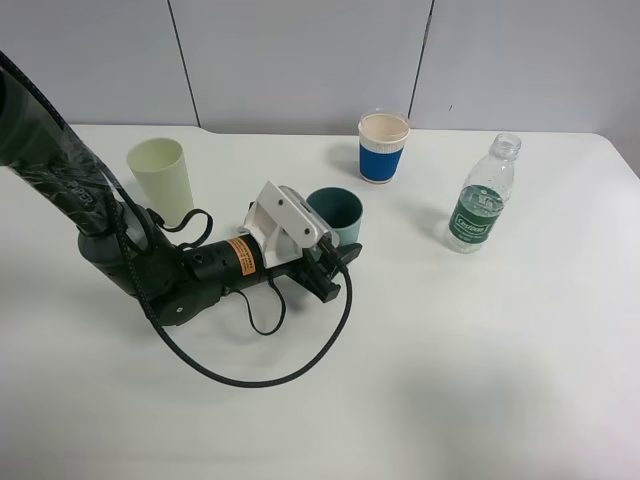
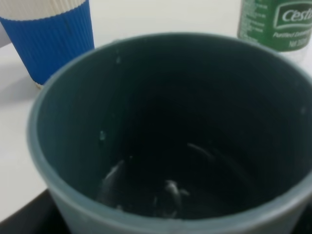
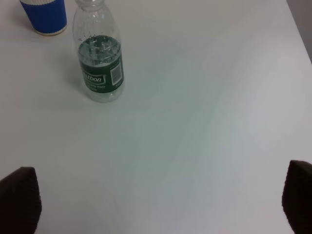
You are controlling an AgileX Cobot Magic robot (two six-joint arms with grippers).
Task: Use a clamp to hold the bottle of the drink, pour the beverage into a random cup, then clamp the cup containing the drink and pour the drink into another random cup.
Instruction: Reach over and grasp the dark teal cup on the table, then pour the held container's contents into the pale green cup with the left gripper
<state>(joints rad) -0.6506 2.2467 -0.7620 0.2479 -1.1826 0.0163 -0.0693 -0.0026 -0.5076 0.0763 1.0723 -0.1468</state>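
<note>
White tabletop [image 1: 450,380], grey wall panels behind. The left gripper [image 1: 330,270] looks clamped on the teal cup [image 1: 338,210] near the middle (a little water glints inside). The right gripper [image 3: 156,204] gapes wide, empty. Lift level, then tip slowly over the pale green cup [image 1: 160,175].

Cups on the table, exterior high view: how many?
3. Pale yellow-green plastic tumbler, back left; teal plastic tumbler, mid-table at the left gripper; white paper cup with blue ribbed band, back centre. No others appear hidden.
</note>
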